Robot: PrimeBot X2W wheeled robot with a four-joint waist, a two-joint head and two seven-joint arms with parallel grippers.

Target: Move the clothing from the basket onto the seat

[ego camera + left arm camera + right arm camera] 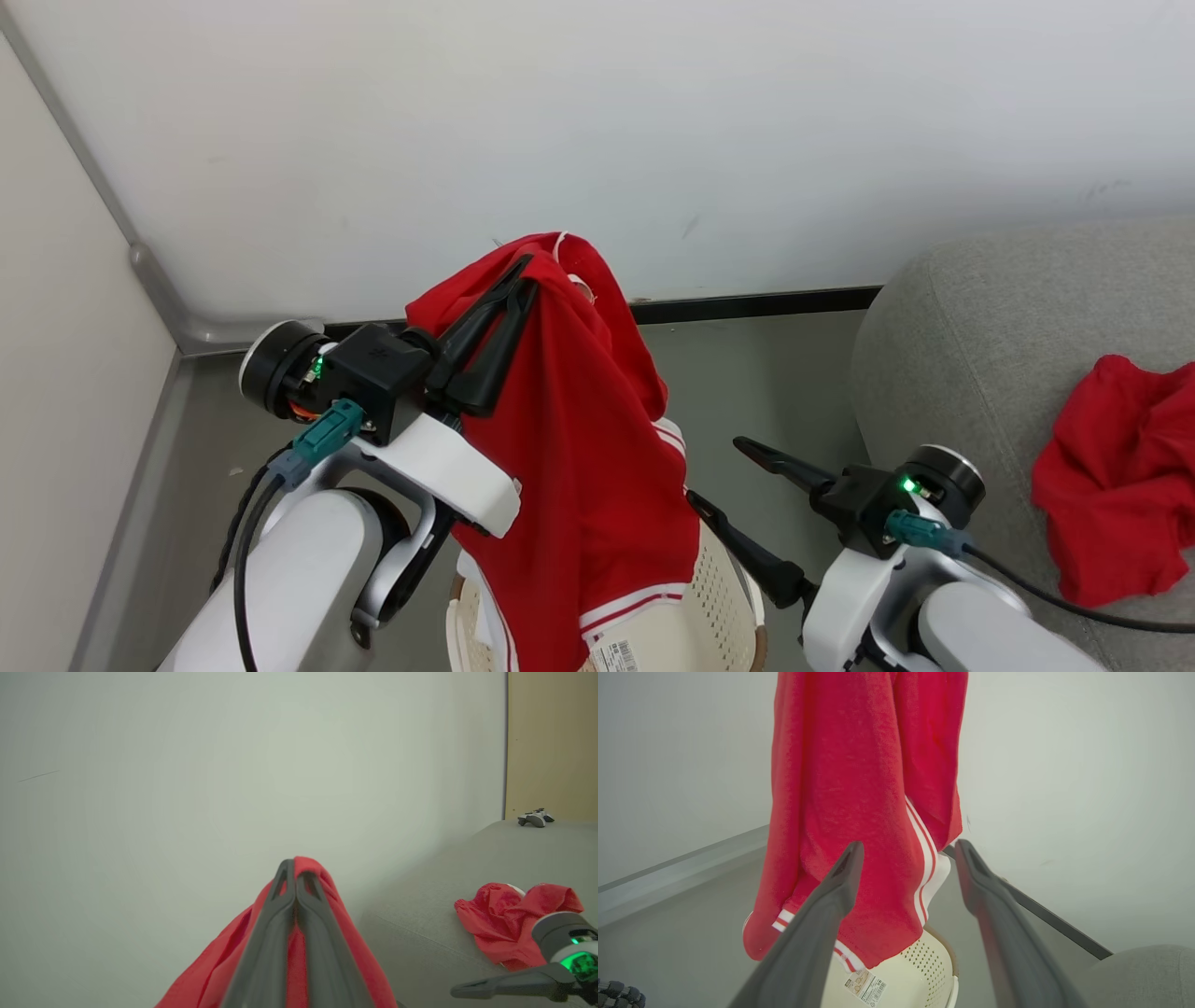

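My left gripper (525, 271) is shut on a red garment with white striped trim (579, 467) and holds it high. The garment hangs down, and its hem reaches into the cream perforated basket (724, 579) on the floor. In the left wrist view the closed fingers (295, 868) pinch the red fabric (327, 891). My right gripper (714, 471) stands open beside the hanging cloth, with nothing between its fingers. From the right wrist its fingers (908, 845) frame the striped garment (859, 788) above the basket (924, 970). A second red garment (1120, 476) lies crumpled on the grey seat (980, 355).
A white wall with a dark baseboard (756, 305) stands close behind the basket. It meets a side wall in a corner at the left. Grey floor (747, 373) lies between basket and seat. A game controller (535, 818) rests on the far part of the seat.
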